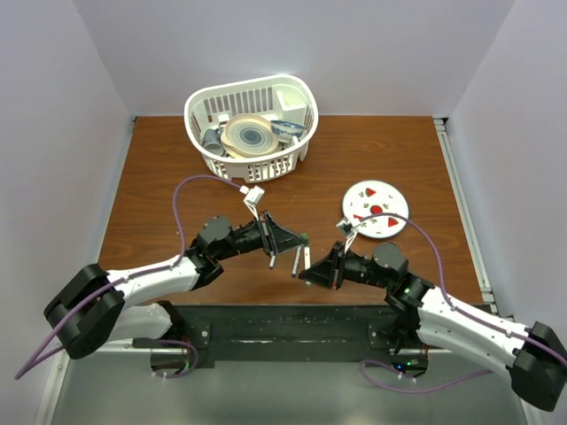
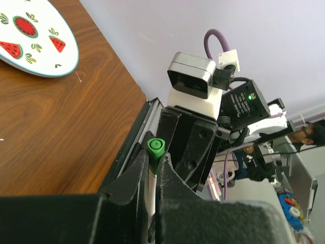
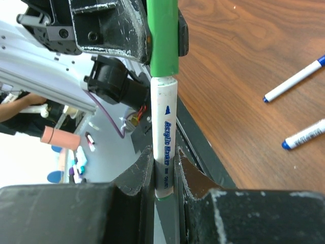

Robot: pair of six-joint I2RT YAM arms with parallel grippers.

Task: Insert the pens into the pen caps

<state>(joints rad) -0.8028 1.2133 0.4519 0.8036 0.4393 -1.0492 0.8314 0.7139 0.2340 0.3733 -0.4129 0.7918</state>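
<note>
So that they met end-on, we clamped the green cap (image 3: 163, 35) in the left gripper (image 2: 155, 161), the marker pen (image 3: 165, 122) in the right gripper (image 3: 165, 175).

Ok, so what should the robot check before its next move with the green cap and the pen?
1. The right gripper is shut on the pen: ok.
2. The left gripper is shut on the green cap: ok.
3. Cap and pen sit in one straight line: ok in the right wrist view.
4. Cap pushed fully home: cannot tell, as the pen's tip is hidden inside it.
5. The upper spare pen and the lower spare pen lie on the table, apart from both grippers: ok.
</note>
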